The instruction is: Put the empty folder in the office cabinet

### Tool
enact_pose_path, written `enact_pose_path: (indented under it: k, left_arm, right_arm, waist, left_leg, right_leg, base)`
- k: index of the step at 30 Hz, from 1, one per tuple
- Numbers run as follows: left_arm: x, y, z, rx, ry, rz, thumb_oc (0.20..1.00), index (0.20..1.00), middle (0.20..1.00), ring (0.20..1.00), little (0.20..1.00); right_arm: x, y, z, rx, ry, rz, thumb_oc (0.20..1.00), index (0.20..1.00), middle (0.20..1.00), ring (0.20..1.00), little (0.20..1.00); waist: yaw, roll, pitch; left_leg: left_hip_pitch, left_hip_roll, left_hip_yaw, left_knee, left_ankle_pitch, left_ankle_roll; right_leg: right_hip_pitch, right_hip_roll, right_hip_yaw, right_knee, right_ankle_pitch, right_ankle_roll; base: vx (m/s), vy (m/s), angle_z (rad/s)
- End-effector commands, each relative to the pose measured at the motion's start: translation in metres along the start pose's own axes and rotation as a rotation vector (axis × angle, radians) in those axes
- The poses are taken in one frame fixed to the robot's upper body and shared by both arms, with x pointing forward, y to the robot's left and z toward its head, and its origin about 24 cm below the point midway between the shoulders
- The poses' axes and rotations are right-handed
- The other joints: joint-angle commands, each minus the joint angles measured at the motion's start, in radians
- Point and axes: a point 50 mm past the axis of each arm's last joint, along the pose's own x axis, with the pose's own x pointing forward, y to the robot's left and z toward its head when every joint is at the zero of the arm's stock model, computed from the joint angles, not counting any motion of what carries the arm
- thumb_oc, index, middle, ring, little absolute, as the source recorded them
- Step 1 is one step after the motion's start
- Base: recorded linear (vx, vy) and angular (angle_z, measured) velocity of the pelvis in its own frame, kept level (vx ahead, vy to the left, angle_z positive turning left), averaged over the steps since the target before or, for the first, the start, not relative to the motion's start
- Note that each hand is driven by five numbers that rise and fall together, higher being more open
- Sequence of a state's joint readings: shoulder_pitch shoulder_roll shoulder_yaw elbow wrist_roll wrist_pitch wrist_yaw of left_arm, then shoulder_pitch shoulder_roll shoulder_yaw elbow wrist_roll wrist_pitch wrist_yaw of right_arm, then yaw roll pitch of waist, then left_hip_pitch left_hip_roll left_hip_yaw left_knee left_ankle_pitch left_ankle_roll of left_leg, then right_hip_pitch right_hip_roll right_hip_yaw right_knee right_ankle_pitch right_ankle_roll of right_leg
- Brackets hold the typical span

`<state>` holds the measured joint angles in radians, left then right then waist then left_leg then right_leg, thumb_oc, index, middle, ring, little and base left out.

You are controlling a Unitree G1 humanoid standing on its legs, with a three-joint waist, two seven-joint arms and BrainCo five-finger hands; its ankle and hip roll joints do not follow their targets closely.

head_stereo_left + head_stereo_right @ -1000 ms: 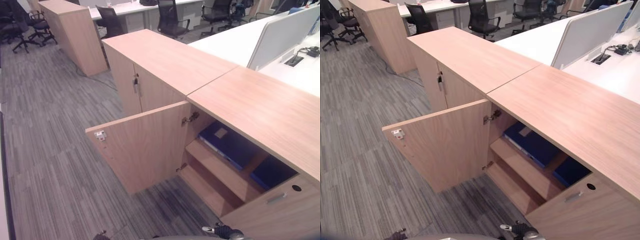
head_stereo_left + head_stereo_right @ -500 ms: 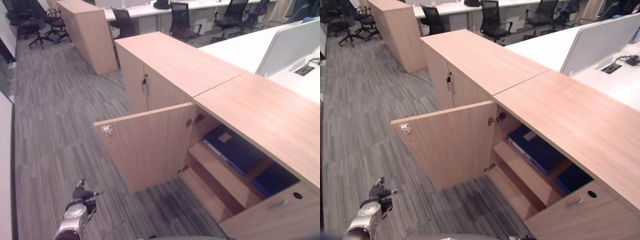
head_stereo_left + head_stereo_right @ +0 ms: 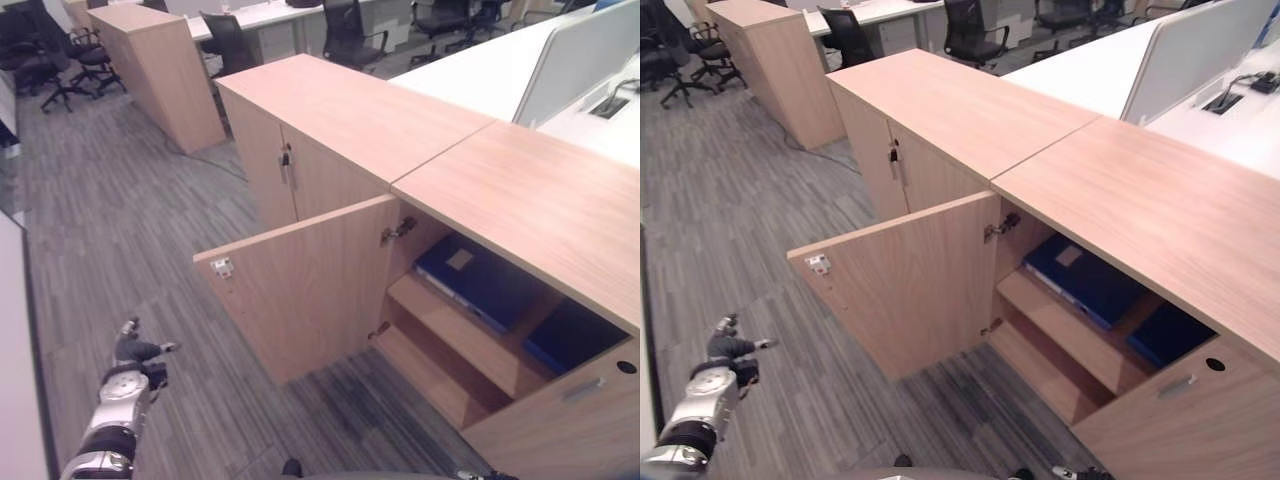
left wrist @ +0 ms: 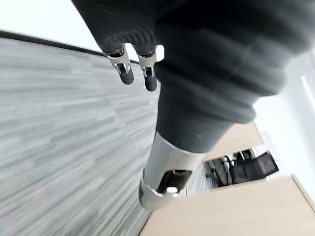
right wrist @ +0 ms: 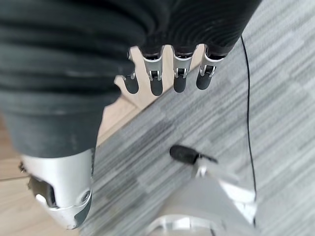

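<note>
Your left hand (image 3: pixel 135 362) has come up since a second ago and now hangs at the lower left of the frame over the carpet (image 3: pixel 120 230), well apart from the cabinet (image 3: pixel 520 220). Its fingers are loose and straight, holding nothing. The right hand (image 5: pixel 167 73) is the same in its own wrist view: fingers extended over the floor, empty.

The folder (image 3: pixel 480 282) lies flat on the upper shelf (image 3: pixel 455 335) inside the open cabinet, right of centre, with a second blue one (image 3: pixel 565 340) further right in the next bay (I cannot tell which is the task's). With both hands empty and a folder shelved, the placing looks done to me; what may remain is shutting the door (image 3: pixel 300 290).

The door stands swung wide toward the lower centre, its free edge pointing at your left hand. You have open carpet to the left and below it, so the left arm has room to sweep in. Mind the door's outer corner and the overhanging top (image 3: pixel 540 210) above the shelves. Chairs (image 3: pixel 225 40) at the upper left are far off.
</note>
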<state>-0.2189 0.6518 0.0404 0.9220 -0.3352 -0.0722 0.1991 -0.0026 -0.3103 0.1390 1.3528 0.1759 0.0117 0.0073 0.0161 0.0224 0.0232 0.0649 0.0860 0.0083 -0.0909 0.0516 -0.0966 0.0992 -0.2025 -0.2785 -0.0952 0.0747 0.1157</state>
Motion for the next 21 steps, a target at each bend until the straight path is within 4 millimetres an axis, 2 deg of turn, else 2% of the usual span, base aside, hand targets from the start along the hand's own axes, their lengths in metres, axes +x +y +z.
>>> enact_pose_path:
  k: [1, 2, 3, 4, 6, 7, 12, 16, 21]
  left_arm:
    - [0.016, 0.012, 0.050, 0.005, -0.132, 0.042, 1.000, 1.000, 1.000, 1.000, 1.000]
    - [0.016, 0.012, 0.050, 0.005, -0.133, 0.042, 1.000, 1.000, 1.000, 1.000, 1.000]
    - [0.020, 0.016, 0.067, 0.015, -0.168, 0.050, 1.000, 1.000, 1.000, 1.000, 1.000]
    - [0.020, 0.015, 0.067, 0.015, -0.169, 0.050, 1.000, 1.000, 1.000, 1.000, 1.000]
    - [0.022, 0.017, 0.082, -0.005, -0.197, 0.051, 1.000, 1.000, 1.000, 1.000, 1.000]
    - [0.025, 0.022, 0.097, -0.028, -0.221, 0.064, 1.000, 1.000, 1.000, 1.000, 1.000]
    - [0.026, 0.023, 0.131, -0.048, -0.301, 0.060, 1.000, 1.000, 1.000, 1.000, 1.000]
    - [0.023, 0.007, 0.156, -0.068, -0.382, 0.004, 1.000, 1.000, 1.000, 1.000, 1.000]
    - [0.010, -0.033, 0.177, -0.107, -0.489, -0.144, 1.000, 1.000, 1.000, 1.000, 1.000]
  right_arm:
    - [0.000, -0.012, 0.009, 0.010, -0.018, -0.019, 1.000, 1.000, 1.000, 1.000, 1.000]
    - [0.000, -0.012, 0.009, 0.011, -0.018, -0.018, 1.000, 1.000, 1.000, 1.000, 1.000]
    - [0.000, -0.009, 0.012, 0.023, -0.029, -0.007, 1.000, 1.000, 1.000, 1.000, 1.000]
    - [0.000, -0.008, 0.012, 0.024, -0.029, -0.007, 1.000, 1.000, 1.000, 1.000, 1.000]
    - [0.000, -0.006, 0.013, 0.030, -0.032, 0.001, 1.000, 1.000, 1.000, 1.000, 1.000]
    - [0.001, -0.005, 0.018, 0.038, -0.044, 0.009, 1.000, 1.000, 1.000, 1.000, 1.000]
    - [0.001, 0.001, 0.025, 0.056, -0.072, 0.030, 1.000, 1.000, 1.000, 1.000, 1.000]
    - [0.001, 0.003, 0.024, 0.069, -0.065, 0.038, 1.000, 1.000, 1.000, 1.000, 1.000]
    - [0.001, 0.004, 0.023, 0.091, -0.057, 0.036, 1.000, 1.000, 1.000, 1.000, 1.000]
  waist:
    - [0.004, 0.056, -0.052]
    - [0.005, 0.055, -0.052]
    - [0.002, 0.053, -0.057]
    - [0.003, 0.052, -0.056]
    - [0.003, 0.050, -0.059]
    - [0.000, 0.047, -0.061]
    - [-0.004, 0.038, -0.061]
    - [-0.003, 0.031, -0.062]
    - [-0.004, 0.022, -0.059]
  left_leg:
    - [-0.029, -0.032, -0.016, 0.004, -0.052, 0.017]
    - [-0.028, -0.033, -0.015, 0.004, -0.052, 0.018]
    - [-0.019, -0.054, -0.008, 0.004, -0.067, 0.032]
    - [-0.019, -0.054, -0.007, 0.004, -0.067, 0.032]
    - [-0.012, -0.071, -0.001, 0.004, -0.076, 0.043]
    - [-0.004, -0.087, 0.006, 0.004, -0.086, 0.056]
    - [0.002, -0.107, 0.028, 0.004, -0.099, 0.074]
    - [0.005, -0.119, 0.039, 0.004, -0.106, 0.086]
    - [0.009, -0.127, 0.047, 0.004, -0.114, 0.097]
  right_leg:
    - [0.048, -0.033, 0.010, 0.008, -0.113, 0.061]
    - [0.048, -0.034, 0.011, 0.008, -0.112, 0.062]
    - [0.044, -0.057, 0.022, 0.008, -0.097, 0.077]
    - [0.043, -0.058, 0.023, 0.008, -0.097, 0.078]
    - [0.040, -0.077, 0.028, 0.009, -0.085, 0.090]
    - [0.035, -0.093, 0.034, 0.013, -0.071, 0.103]
    - [0.012, -0.115, 0.044, 0.017, -0.039, 0.124]
    - [0.001, -0.125, 0.046, 0.016, -0.020, 0.136]
    - [-0.005, -0.133, 0.038, 0.016, -0.004, 0.144]
  base:
    - [0.02, 0.076, -0.09]
    - [0.05, 0.192, -0.14]
    - [0.04, 0.125, -0.11]
    - [0.05, 0.165, -0.10]
    - [0.03, 0.138, -0.09]
    - [0.03, 0.172, -0.13]
    - [0.00, 0.095, -0.18]
    - [-0.01, 0.052, -0.14]
    - [0.00, 0.018, -0.03]
